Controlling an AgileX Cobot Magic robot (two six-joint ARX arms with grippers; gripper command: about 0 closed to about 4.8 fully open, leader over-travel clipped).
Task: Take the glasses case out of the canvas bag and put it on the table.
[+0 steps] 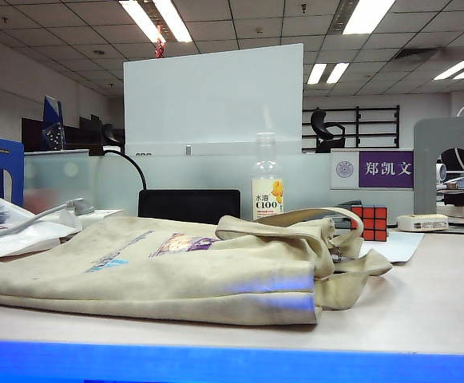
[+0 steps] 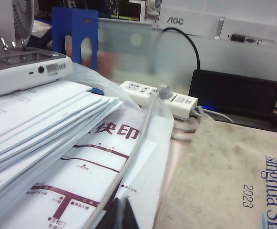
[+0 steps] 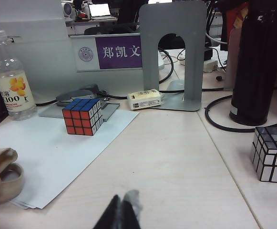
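The canvas bag (image 1: 160, 271) lies flat and floppy on the table (image 1: 423, 295), its strap handles (image 1: 311, 227) bunched at its right end. The glasses case is hidden; no blue case shows in any view. Neither gripper shows in the exterior view. In the left wrist view my left gripper (image 2: 121, 200) is shut and empty, over printed papers beside the canvas bag (image 2: 224, 167). The right wrist view has my right gripper (image 3: 121, 198) shut and empty above bare table (image 3: 176, 157), with the bag's handle end (image 3: 2, 174) off to one side.
A stack of papers (image 2: 38, 124), a white power strip (image 2: 157, 98) and a blue bookend (image 2: 74, 36) lie left of the bag. A red Rubik's cube (image 3: 82, 117) on a white sheet, a drink bottle (image 1: 267, 187), a grey bookend (image 3: 174, 52), a black flask (image 3: 257, 62) and a mirror cube (image 3: 273, 153) stand to the right.
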